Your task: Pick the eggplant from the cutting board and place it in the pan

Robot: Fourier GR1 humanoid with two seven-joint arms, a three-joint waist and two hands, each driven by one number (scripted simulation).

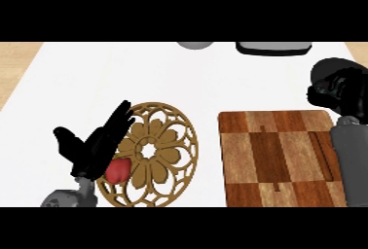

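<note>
At the counter's left, open left hand [97, 146], fingers straight and raised; right hand [338, 90] curled, holding nothing.

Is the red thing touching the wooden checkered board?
Apart. In the head view the red thing lies on the golden round trivet by the left hand, with white counter before the cutting board.

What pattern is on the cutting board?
Cutting board: a checkerboard of light and dark brown wood, seen in the head view.

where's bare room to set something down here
Free: the white counter above the trivet and the cutting board, whose top is also bare. Crowded: the trivet's left edge, with the left hand and a red item.
</note>
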